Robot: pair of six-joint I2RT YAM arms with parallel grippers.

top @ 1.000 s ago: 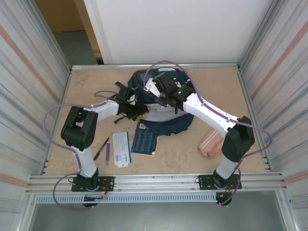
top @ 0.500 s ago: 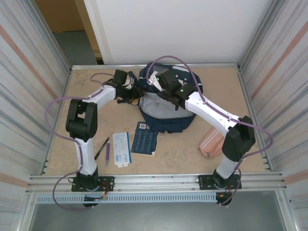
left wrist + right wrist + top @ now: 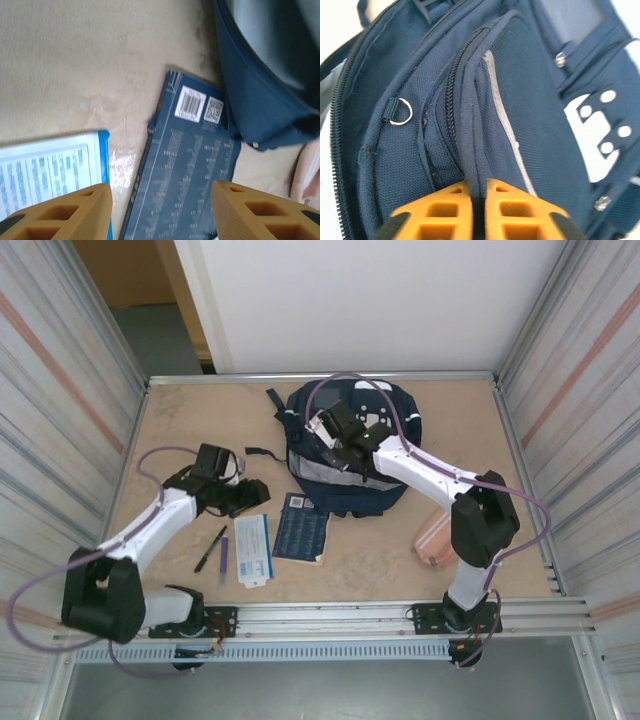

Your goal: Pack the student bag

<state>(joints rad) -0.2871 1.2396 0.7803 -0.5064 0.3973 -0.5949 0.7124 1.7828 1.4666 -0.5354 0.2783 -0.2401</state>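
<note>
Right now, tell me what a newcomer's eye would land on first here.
The navy student bag at the far middle of the table draws the eye first, with the right arm's jaws pinched on a fabric fold beside its zipper. Next, the left arm's jaws stand open and empty over a dark blue booklet and a white-and-blue leaflet lying by the bag's near edge.

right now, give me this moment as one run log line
left end effector: open over navy booklet on table | right end effector: shut on student bag fold
</note>
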